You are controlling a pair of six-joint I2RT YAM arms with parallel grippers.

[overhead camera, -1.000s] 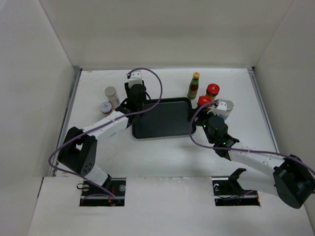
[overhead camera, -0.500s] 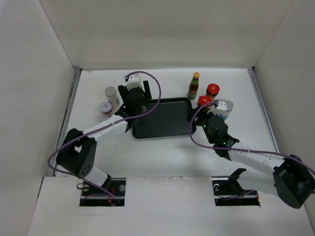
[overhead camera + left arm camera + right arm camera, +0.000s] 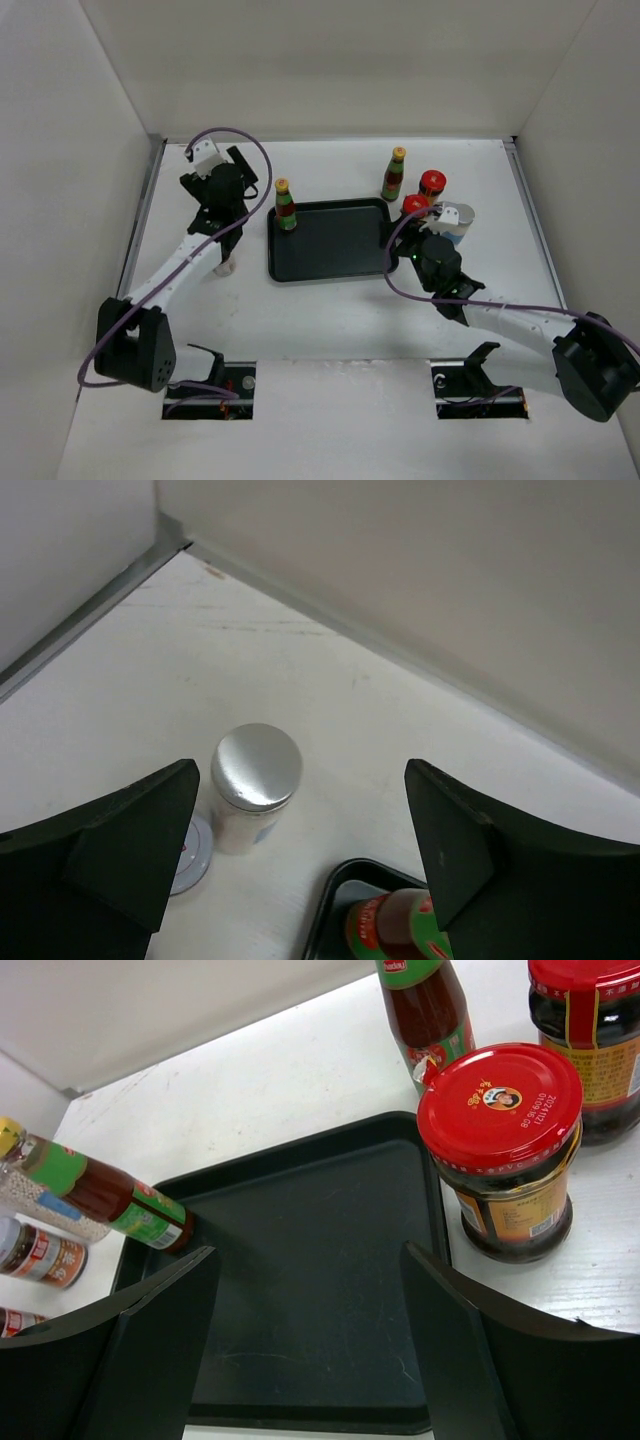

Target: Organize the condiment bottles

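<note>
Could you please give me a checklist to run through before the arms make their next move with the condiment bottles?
1. Yellow-capped bottle upright in tray corner: ok.
2. Left end effector open and empty: ok.
3. Silver-lidded jar upright ahead of it: ok.
4. Right end effector open and empty: ok.
5. Red-lidded jar inside tray: not ok, stands beside it.
6. Short jar next to the silver-lidded one upright: cannot tell, mostly hidden.
</note>
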